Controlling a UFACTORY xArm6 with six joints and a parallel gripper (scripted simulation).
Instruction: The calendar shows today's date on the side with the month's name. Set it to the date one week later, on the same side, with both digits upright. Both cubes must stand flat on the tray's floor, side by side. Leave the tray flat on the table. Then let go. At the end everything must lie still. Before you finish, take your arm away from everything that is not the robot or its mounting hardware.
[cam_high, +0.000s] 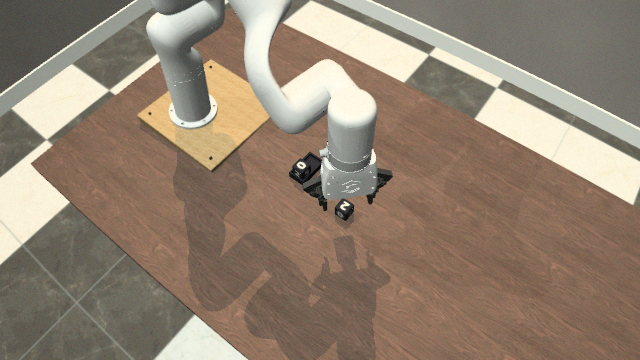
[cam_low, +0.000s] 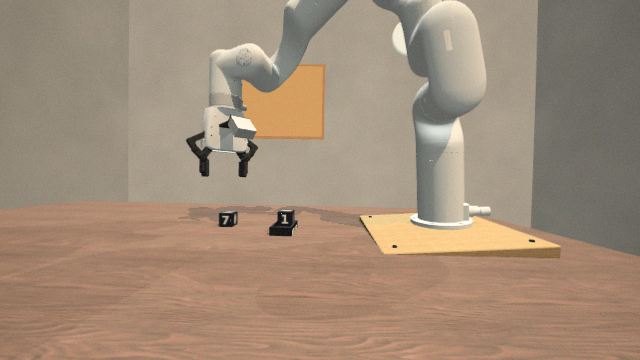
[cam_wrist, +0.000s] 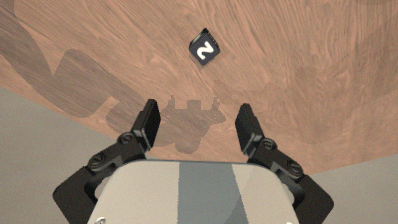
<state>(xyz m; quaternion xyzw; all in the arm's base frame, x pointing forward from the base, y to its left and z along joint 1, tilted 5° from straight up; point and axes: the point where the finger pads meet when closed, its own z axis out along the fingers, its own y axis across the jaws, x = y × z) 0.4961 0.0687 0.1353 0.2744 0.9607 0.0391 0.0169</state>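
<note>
The black tray (cam_high: 313, 159) (cam_low: 281, 231) lies flat on the table. One black cube (cam_high: 301, 168) (cam_low: 285, 217) stands in one half of it, with a white 0 on top in the top view and a 1 on the side in the exterior view. The other black cube (cam_high: 344, 209) (cam_low: 228, 219) (cam_wrist: 204, 48) lies on the table outside the tray, with a 2 on top and a 7 on a side in the exterior view. My gripper (cam_high: 347, 204) (cam_low: 224, 174) (cam_wrist: 198, 111) is open and empty, high above the table near the loose cube. The month's name is not readable.
The wooden base plate (cam_high: 240, 110) (cam_low: 475, 245) with the robot's foot stands behind the tray in the top view. The brown table (cam_high: 475, 250) (cam_low: 320, 300) carries the arm's shadow. The arm reaches over from the base.
</note>
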